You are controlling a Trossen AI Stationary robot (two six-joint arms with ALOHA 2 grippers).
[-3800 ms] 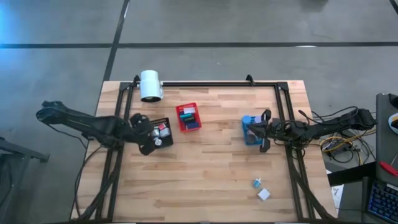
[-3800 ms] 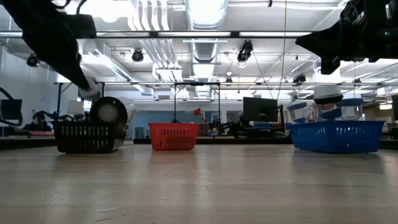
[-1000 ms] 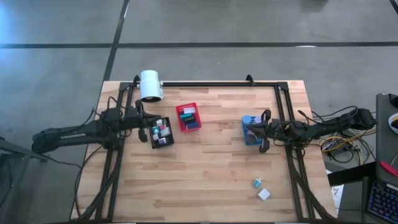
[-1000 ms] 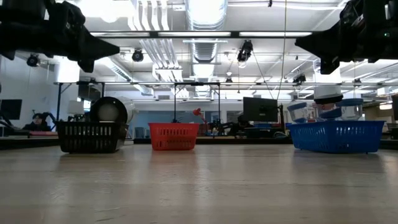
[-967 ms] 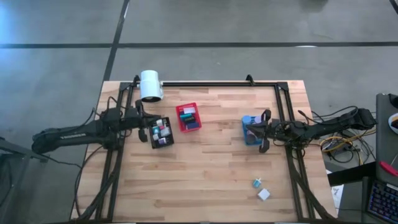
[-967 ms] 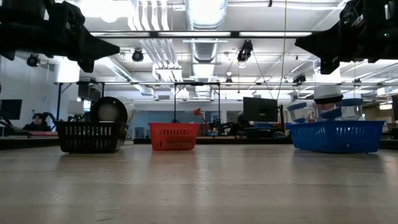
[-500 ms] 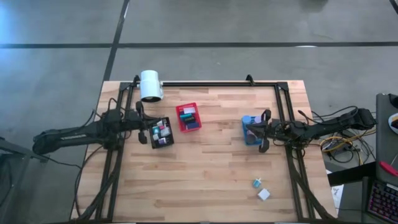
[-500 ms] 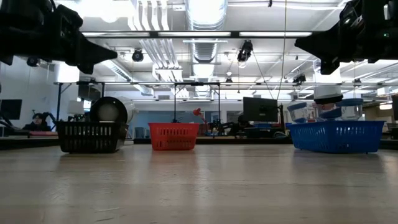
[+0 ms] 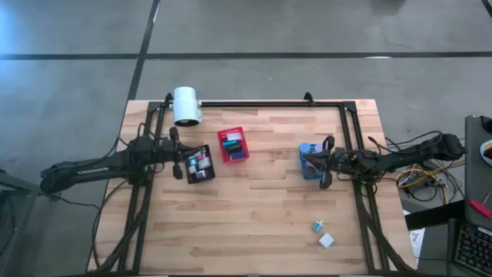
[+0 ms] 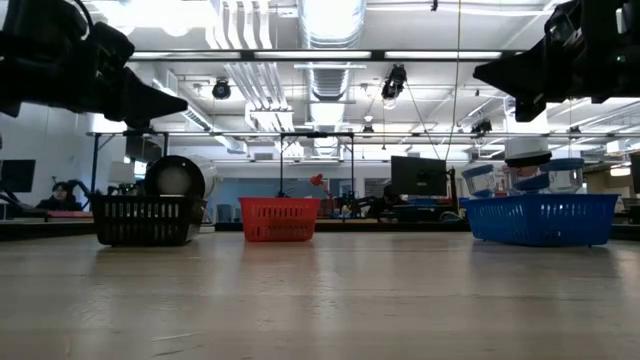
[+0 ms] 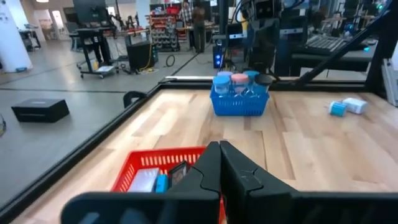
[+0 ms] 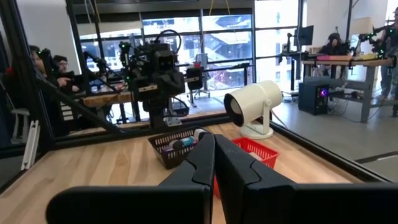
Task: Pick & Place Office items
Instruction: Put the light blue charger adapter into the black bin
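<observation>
Over the bench's left side, just left of the black bin: left gripper, fingers pressed together with nothing between them, raised above the bin's rim in the low view. Mirrored at the right side by the right gripper, likewise pinched closed and empty, over the blue bin without touching it, hanging higher than that bin in the low view.

Sorted across three bins: white, pink and teal office items in the black one; teal, black and blue pieces in the red bin near the middle of the far edge; clear round tubs with pink, blue and dark grey tops standing up out of the blue one.

Loose near the bench's near right corner, well apart from both arms: a small teal piece and, just beside it, a white block.

At the far left corner, beside the black frame rail: a big white cylinder on a stand.
</observation>
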